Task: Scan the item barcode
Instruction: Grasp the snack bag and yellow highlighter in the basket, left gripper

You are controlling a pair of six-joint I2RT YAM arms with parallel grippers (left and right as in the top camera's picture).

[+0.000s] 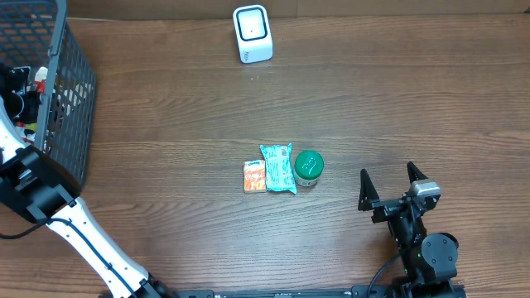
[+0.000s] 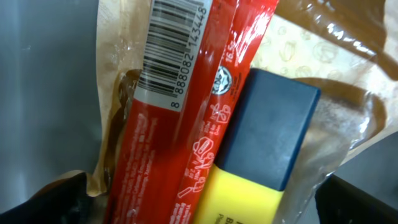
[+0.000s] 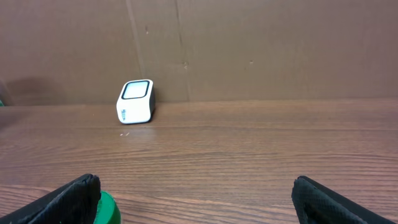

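Observation:
In the left wrist view a red packet with a white barcode label lies beside a yellow highlighter with a dark blue cap, both on a clear crinkled bag. My left gripper hangs open just above them, its dark fingertips at either bottom corner, holding nothing. Overhead, that arm reaches into the grey plastic basket at the far left. The white scanner stands at the table's back edge. My right gripper stands open and empty near the front right, facing the scanner.
An orange packet, a teal packet and a green-lidded jar lie together mid-table, just left of the right gripper. The jar's green lid shows by the right gripper's left finger. A brown wall backs the table.

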